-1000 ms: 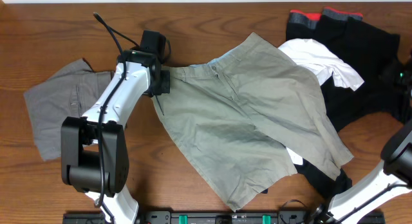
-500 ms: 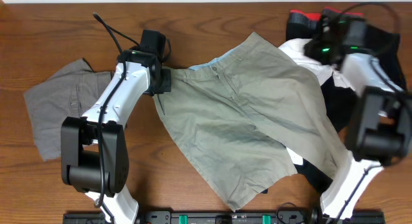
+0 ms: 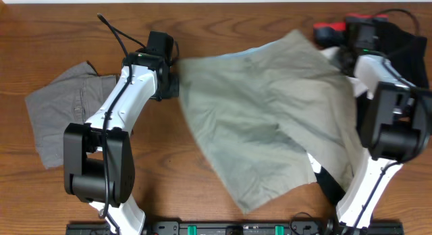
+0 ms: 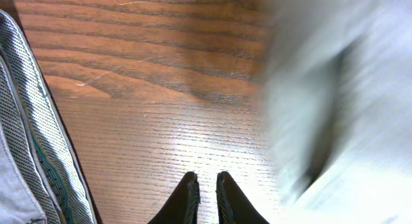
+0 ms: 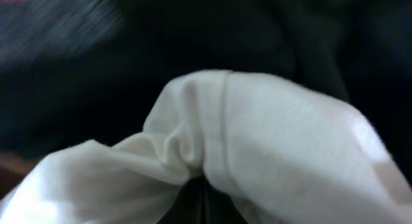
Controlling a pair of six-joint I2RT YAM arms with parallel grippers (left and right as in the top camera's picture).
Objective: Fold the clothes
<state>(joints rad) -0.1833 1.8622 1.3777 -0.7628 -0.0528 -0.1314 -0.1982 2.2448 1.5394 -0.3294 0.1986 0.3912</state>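
Observation:
The khaki shorts (image 3: 263,120) lie spread over the middle of the table, blurred by motion; they show blurred at the right of the left wrist view (image 4: 347,102). The smaller grey shorts (image 3: 64,117) lie flat at the left, and their lined edge shows in the left wrist view (image 4: 29,134). My left gripper (image 3: 169,83) is shut and empty (image 4: 206,185) over bare wood, between the two shorts. My right gripper (image 3: 345,58) is at the khaki shorts' far right corner. It is shut (image 5: 205,185) on a bunched fold of white cloth (image 5: 270,127).
Black garments (image 3: 405,42) with a red band (image 3: 331,27) are piled at the back right, dark behind the white cloth in the right wrist view (image 5: 193,31). A bit of white cloth (image 3: 312,164) and black cloth stick out under the khaki shorts' right edge.
The right arm came in to the pile at the back right and closed on white cloth. The khaki shorts have shifted right, away from my left gripper, which has not moved.

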